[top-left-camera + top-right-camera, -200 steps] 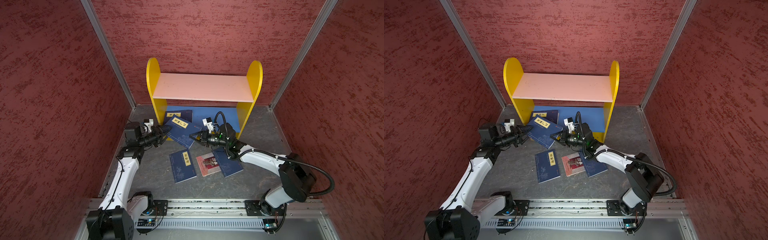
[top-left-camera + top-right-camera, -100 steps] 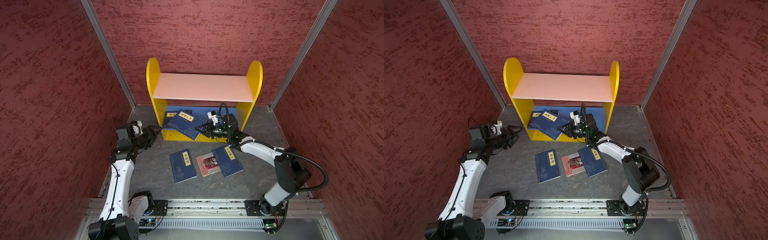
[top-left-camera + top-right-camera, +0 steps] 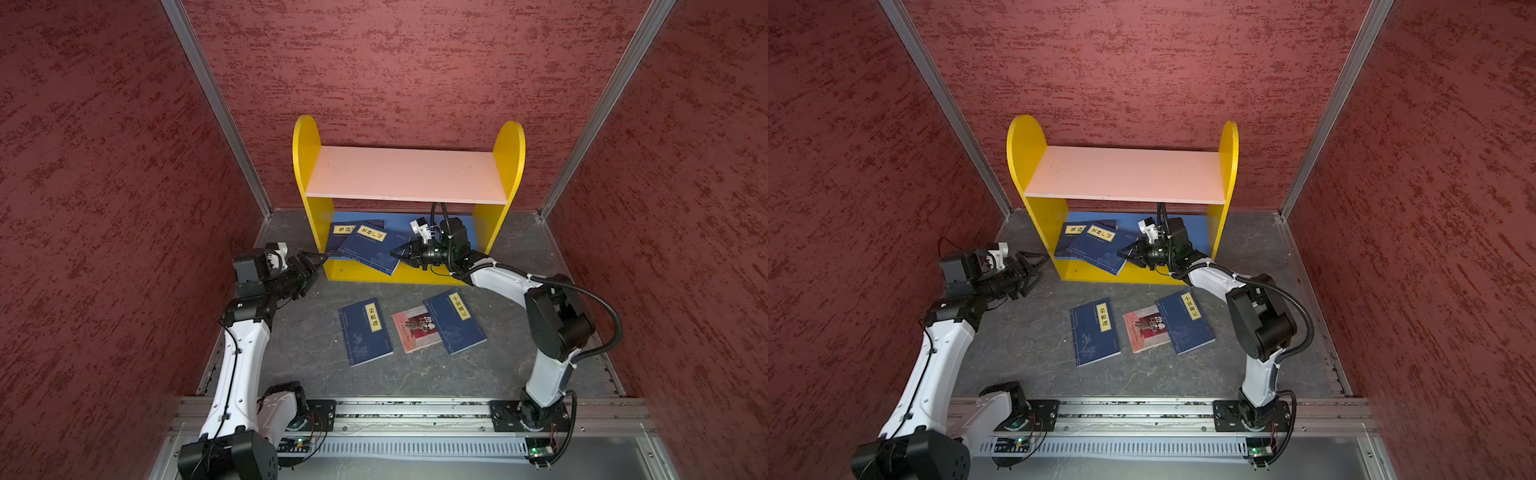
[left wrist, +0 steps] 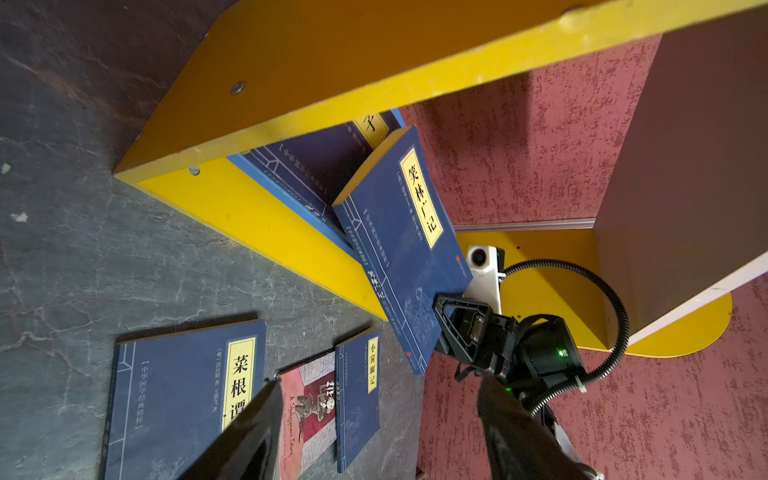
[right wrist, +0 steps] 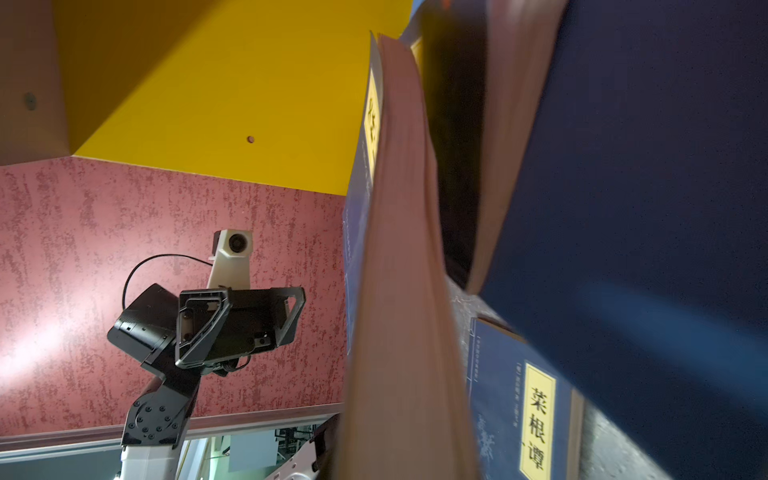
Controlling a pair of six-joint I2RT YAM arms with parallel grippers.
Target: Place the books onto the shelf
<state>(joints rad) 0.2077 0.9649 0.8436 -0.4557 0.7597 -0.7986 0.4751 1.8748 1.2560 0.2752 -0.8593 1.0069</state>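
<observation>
Shelf [image 3: 411, 174] stands at back edge of gray tabletop [image 3: 307, 332], against the back wall. Two books are on its blue lower board [image 3: 403, 218], left end: rear navy book [image 3: 338, 241] lies flat, 笑林广记 book [image 3: 370, 249] sits tilted on top of it, with its near corner overhanging the board's front edge. Right gripper [image 3: 397, 252] is pinching that book's right-hand corner, jaws pressed together on it. Left gripper [image 3: 1040, 264] is spread and empty, just beside the shelf's left front corner. Three books lie flat mid-tabletop in front of the shelf: 菜根谭 book [image 3: 365, 332] on the left, pink illustrated book [image 3: 415, 330] in the middle, and 小窗幽记 book [image 3: 455, 322] overlapping the pink one's right edge.
</observation>
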